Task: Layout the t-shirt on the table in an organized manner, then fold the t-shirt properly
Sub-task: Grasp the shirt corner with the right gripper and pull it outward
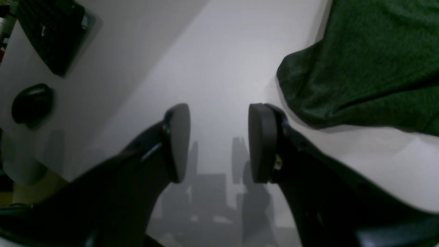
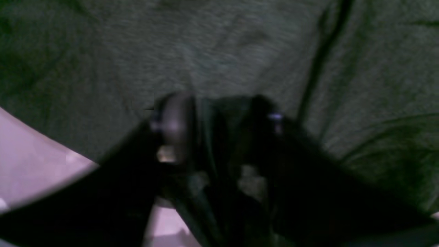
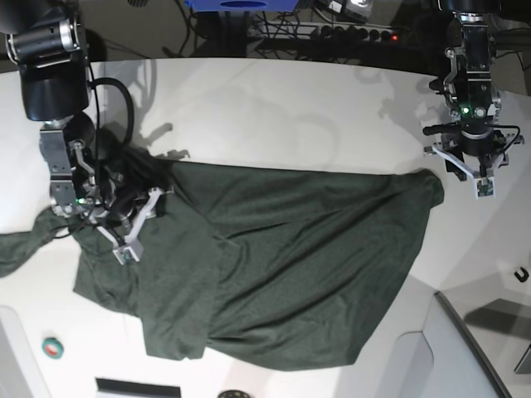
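Your right gripper (image 2: 219, 127) is closing on a bunch of the t-shirt (image 3: 282, 257), spread rumpled on the table (image 3: 274, 108). Your left gripper (image 1: 218, 142) hangs spread, empty, beside the shirt's edge.

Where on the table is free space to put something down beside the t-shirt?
Bare table lies beyond the t-shirt, between both arms. A narrower strip runs past its corner under the left gripper. Crowded around the right gripper, which sits on bunched cloth.

Left hand (image 1: 219, 142) parted, empty, hanging well above the table; right hand (image 2: 219, 137) blurred, fingers around fabric fold.
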You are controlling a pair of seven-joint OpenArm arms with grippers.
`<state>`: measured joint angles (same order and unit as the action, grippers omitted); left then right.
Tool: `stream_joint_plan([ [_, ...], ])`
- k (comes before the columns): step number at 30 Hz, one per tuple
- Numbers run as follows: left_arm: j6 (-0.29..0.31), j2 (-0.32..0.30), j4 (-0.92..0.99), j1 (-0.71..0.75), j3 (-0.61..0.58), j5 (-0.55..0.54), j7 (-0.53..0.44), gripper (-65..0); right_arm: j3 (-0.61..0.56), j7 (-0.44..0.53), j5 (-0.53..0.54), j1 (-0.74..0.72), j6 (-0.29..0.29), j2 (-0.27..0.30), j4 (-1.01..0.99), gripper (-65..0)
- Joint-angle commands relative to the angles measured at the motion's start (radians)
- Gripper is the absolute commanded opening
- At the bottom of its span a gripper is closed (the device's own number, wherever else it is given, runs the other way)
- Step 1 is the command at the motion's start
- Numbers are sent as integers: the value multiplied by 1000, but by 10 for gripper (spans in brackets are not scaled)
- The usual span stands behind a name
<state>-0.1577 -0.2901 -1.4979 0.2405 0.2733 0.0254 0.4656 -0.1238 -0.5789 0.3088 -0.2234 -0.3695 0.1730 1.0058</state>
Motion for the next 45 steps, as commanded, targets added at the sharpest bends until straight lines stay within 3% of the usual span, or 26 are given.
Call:
stream_joint_plan([
  [1, -12, -16, -4, -13, 7, 9, -20, -383, 3, 13, 8, -26, 2, 6, 12, -570],
  [3, -12, -16, 12, -23, 7, 9, -20, -383, 3, 13, 8, -26, 2, 6, 12, -650],
  [11, -12, -16, 29, -26, 7, 9, -20, -383, 9, 4, 8, 35, 2, 12, 157, -644],
  [20, -12, -19, 32, -40, 7, 9, -20, -383, 3, -220, 13, 269, -4, 6, 554, -644],
  [28, -12, -19, 32, -62, 7, 9, -17, -383, 2, -263, 11, 494, -6, 13, 792, -644],
  [39, -12, -19, 30, -63, 7, 11, -20, -383, 0, -261, 8, 638, -6, 44, 775, -644],
  [45, -12, -19, 32, -80, 5, 11, -17, -383, -53, -258, 10, 646, -6, 73, 675, -644],
])
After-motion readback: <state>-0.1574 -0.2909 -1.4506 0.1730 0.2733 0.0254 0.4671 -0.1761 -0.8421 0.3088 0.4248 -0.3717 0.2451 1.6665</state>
